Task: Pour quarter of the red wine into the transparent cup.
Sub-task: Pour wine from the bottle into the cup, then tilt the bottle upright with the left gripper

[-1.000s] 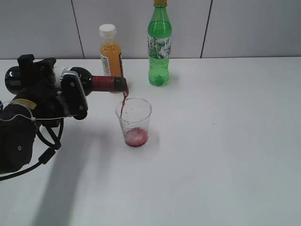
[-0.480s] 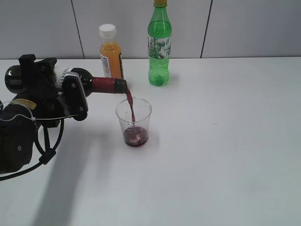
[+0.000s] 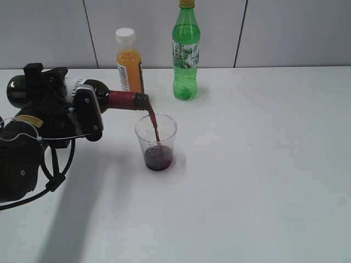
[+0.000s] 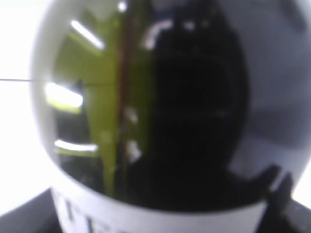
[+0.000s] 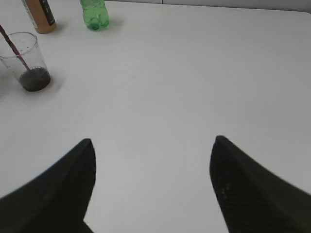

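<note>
Red wine (image 3: 153, 123) runs in a thin dark stream from the mouth of our wine bottle (image 3: 118, 99) into the transparent cup (image 3: 156, 141), where a shallow dark pool covers the bottom. We hold the bottle lying almost level near the table's left edge, its maroon foil neck pointing right and ending just above the cup's rim. Our left gripper (image 3: 60, 109) is clamped around the bottle's body, black housing wrapping the glass and label; in the left wrist view the dark glass shoulder (image 4: 146, 107) fills nearly everything, with a band of white label along the bottom. The cup stands upright on the white table (image 3: 263, 175), left of centre and clear of the other bottles. Behind it, toward the far edge, an orange juice bottle (image 3: 129, 60) with a white cap stands partly behind the wine bottle's neck, and a tall green soda bottle (image 3: 186, 52) stands to its right. Our right gripper (image 5: 151, 187) hangs over bare table with its two dark fingers (image 5: 63, 194) spread wide apart, holding nothing.
</note>
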Controlling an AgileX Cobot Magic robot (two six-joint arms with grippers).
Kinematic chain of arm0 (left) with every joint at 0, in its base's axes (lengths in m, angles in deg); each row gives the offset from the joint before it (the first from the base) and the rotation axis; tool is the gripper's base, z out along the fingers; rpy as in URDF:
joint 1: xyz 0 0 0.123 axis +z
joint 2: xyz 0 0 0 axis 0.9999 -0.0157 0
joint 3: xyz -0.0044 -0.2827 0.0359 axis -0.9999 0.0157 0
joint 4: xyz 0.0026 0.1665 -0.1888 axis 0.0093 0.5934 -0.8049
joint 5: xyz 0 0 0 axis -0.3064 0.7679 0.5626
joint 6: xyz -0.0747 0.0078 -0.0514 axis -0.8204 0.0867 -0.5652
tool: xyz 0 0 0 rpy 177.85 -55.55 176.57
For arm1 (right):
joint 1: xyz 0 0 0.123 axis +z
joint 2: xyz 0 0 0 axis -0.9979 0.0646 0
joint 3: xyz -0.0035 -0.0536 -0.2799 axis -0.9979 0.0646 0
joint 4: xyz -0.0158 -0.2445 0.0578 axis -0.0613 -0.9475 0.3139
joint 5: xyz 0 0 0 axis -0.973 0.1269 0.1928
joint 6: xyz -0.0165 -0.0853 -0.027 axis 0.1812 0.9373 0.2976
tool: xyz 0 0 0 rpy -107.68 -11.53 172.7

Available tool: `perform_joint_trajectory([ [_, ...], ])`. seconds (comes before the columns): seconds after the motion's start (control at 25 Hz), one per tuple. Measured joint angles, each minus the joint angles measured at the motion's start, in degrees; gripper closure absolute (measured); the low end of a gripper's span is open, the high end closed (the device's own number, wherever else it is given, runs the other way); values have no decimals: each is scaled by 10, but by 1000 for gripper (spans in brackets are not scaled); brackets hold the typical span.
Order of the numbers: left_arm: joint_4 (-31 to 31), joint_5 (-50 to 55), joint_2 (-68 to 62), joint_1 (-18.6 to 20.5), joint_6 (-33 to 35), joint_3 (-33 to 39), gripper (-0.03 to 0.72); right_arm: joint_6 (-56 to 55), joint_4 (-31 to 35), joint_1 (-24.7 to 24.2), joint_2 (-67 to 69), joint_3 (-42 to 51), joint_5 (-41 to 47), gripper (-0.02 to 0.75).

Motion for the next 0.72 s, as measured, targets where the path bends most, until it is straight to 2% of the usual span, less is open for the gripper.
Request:
perform_joint_trajectory([
  [0.24,4,0,0,0,-11,0,133,1,0,0,0,0,0,153],
  [0.44,31,3,0,0,-91,0,133,0,0,0,0,0,0,153],
  [0.56,45,5,0,-1,-166,0,133,0,0,0,0,0,0,153],
  [0.68,64,5,0,-1,-290,0,133,-1,0,0,0,0,0,153],
  [0.72,79,6,0,-1,-352,0,133,-1,0,0,0,0,0,153],
])
